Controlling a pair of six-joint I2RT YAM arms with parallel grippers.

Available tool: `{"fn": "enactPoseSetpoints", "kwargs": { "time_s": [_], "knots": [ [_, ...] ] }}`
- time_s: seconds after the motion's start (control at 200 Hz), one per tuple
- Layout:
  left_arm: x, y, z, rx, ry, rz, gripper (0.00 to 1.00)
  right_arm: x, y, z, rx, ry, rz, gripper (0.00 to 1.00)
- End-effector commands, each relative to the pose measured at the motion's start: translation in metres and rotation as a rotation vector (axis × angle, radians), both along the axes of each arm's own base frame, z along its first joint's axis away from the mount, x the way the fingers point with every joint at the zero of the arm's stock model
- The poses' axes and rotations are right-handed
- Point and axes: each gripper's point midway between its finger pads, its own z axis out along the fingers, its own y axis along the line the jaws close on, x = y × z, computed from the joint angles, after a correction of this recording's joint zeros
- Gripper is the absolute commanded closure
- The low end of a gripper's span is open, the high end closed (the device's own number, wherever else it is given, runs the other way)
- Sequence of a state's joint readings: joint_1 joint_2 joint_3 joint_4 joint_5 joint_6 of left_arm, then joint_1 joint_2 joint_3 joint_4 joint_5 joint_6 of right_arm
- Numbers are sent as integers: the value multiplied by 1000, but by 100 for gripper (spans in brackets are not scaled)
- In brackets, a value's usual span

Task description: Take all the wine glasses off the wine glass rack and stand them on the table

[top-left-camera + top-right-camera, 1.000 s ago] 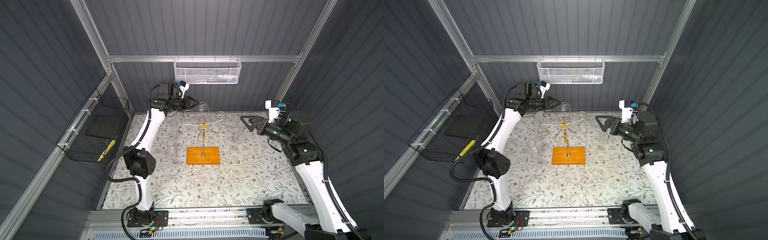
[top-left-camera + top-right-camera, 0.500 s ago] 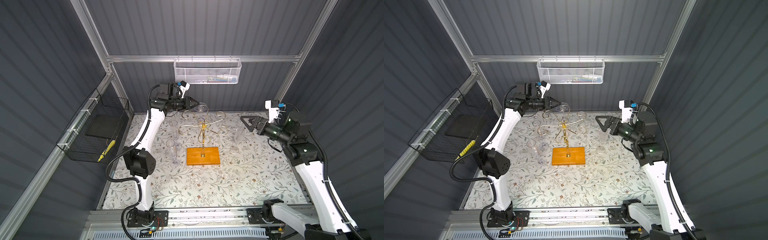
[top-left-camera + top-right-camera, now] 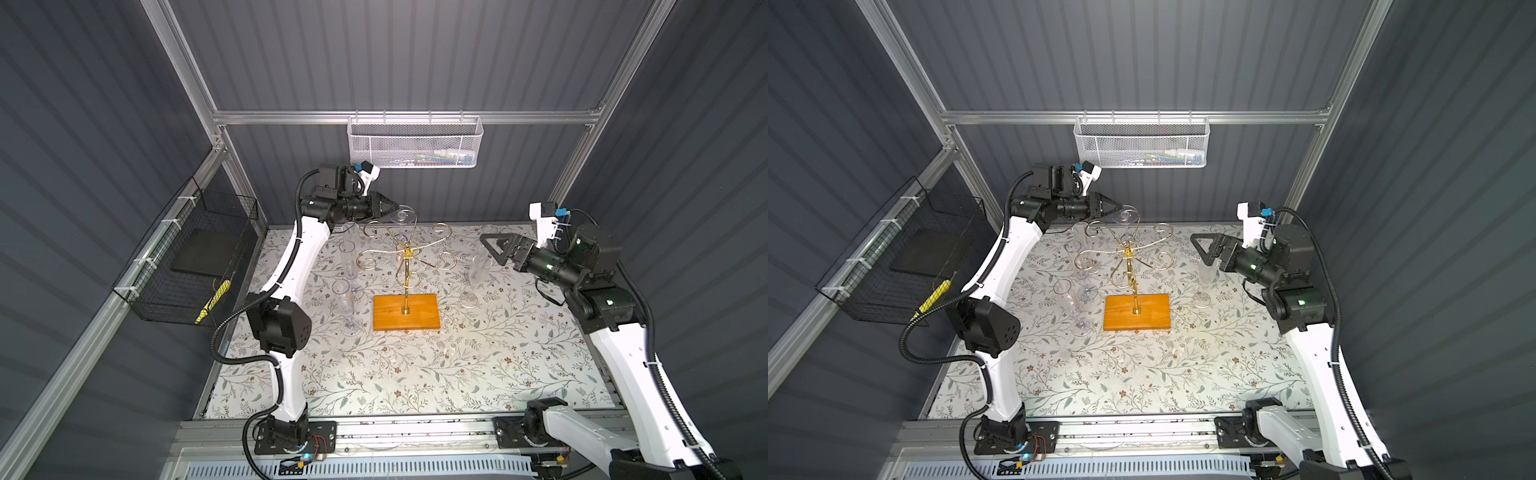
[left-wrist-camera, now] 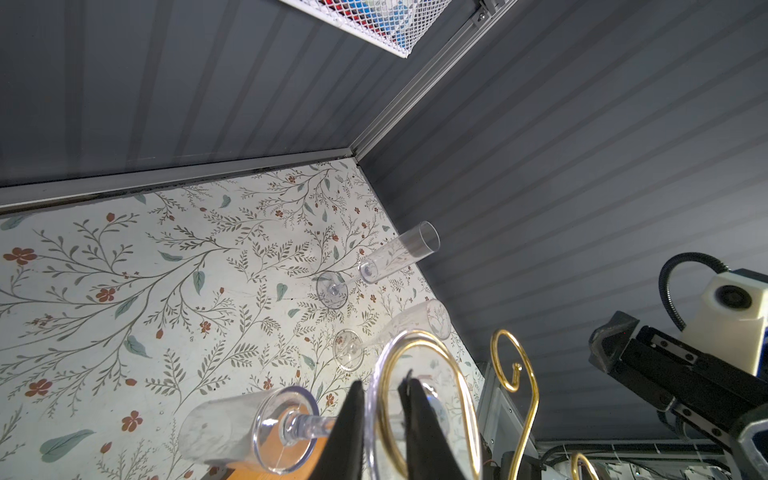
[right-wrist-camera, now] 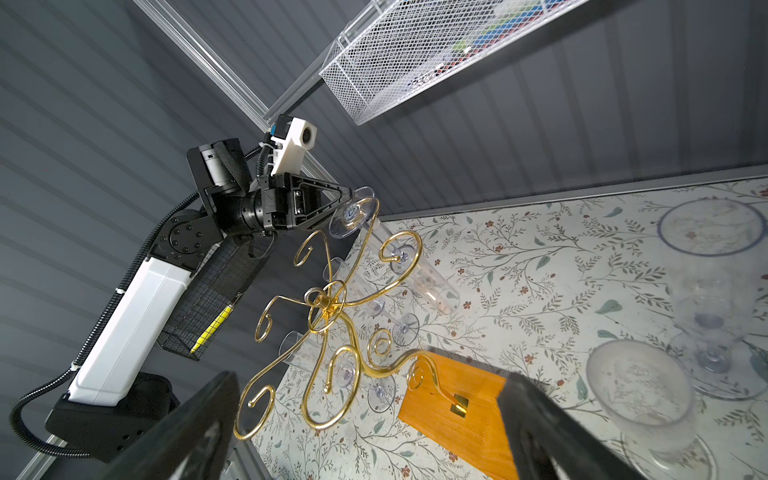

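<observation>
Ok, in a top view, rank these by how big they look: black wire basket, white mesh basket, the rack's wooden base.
Largest: black wire basket.
Then white mesh basket.
Smallest: wooden base.

The left arm (image 3: 305, 249) and right arm (image 3: 627, 361) share white link shells, black joint housings (image 3: 282, 328), ribbed black cable conduits (image 3: 215, 340) and white wrist-camera mounts (image 3: 369, 170).

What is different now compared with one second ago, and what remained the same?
The left gripper, hardly shifting, has narrowed its jaws around the foot of the hanging wine glass; whether it already pinches it is unclear. The right gripper stayed open and away, and the wine glass rack shifted slightly, but the standing glasses did not move.
</observation>
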State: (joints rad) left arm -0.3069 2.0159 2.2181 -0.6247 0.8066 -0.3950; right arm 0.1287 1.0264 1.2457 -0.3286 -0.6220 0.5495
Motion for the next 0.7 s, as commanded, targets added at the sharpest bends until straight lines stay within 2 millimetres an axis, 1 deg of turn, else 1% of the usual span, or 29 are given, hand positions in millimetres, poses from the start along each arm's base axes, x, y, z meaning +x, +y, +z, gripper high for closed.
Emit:
{"fn": "enactPoseSetpoints", "kwargs": {
  "time_s": [0.0, 0.335, 0.51, 0.695],
  "knots": [
    [-17, -2, 24, -45, -28, -31, 82, -6, -1, 5, 1, -24, 5, 1],
    [-21, -1, 31, -71, -25, -28, 88, -9, -3, 8, -2, -36, 0, 1],
    [-23, -3, 34, -97, -15, -36, 93, -11, -3, 9, 0, -41, -1, 1],
    [-27, -3, 33, -118, 8, -44, 99, -13, -4, 10, 2, -43, -5, 1]
  ]
}}
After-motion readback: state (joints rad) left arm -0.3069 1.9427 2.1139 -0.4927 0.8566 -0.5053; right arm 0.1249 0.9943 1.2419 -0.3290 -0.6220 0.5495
